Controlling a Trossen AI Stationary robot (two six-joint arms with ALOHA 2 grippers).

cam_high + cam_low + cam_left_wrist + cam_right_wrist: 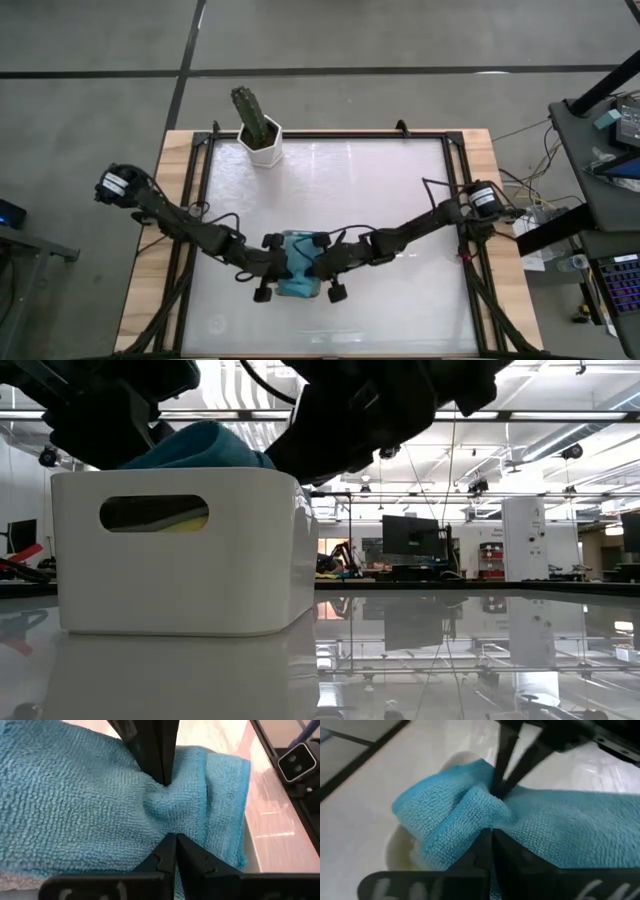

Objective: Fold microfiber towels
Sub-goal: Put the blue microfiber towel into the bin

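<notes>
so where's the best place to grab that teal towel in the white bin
Best at its bunched top edges, coming straight down from above: the teal towel mounds over the rim of the white bin, whose walls block its sides. Both the left pincer and the right pincer are shut on it there, one at each end.

Grey concrete floor [90,120] crossed by dark seams; cluttered desk [600,150] beside the table. Beyond, strip lights [560,420] overhead, monitors [405,538], white cabinet [525,538].
</notes>
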